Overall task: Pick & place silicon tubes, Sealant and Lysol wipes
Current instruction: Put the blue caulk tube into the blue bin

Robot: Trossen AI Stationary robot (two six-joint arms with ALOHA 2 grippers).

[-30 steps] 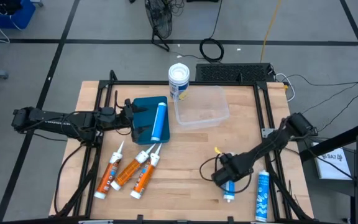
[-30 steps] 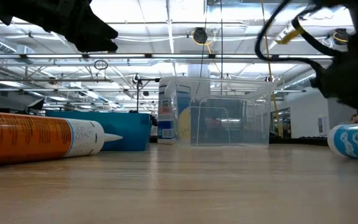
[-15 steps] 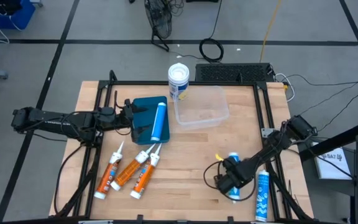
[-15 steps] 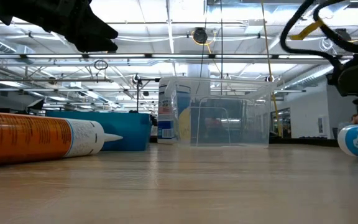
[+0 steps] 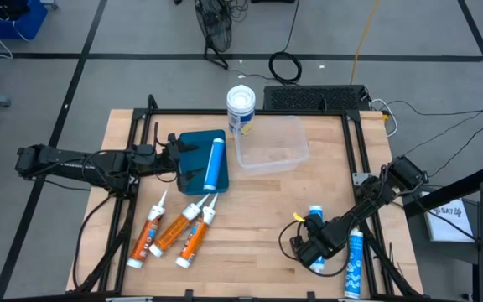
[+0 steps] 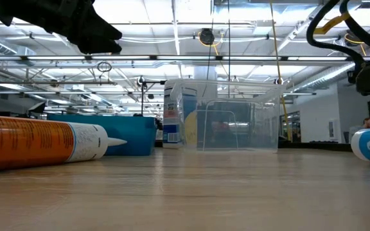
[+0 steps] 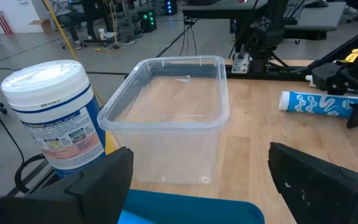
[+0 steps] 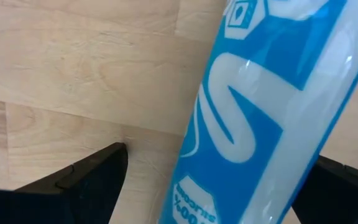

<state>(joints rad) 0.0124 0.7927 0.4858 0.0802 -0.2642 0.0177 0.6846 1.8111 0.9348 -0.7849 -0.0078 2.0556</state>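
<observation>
Flanking a blue-and-white tube [image 8: 253,106], right gripper [image 5: 315,249] fingers spread wide, gripping nothing; second tube [image 5: 354,264] just beside. Label unreadable. Left gripper [image 7: 197,180] open, empty.

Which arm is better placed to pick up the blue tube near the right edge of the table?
The right arm, probably. The right gripper is directly over a blue tube, fingers open on either side. The left gripper is across the table at the blue tray.
</observation>
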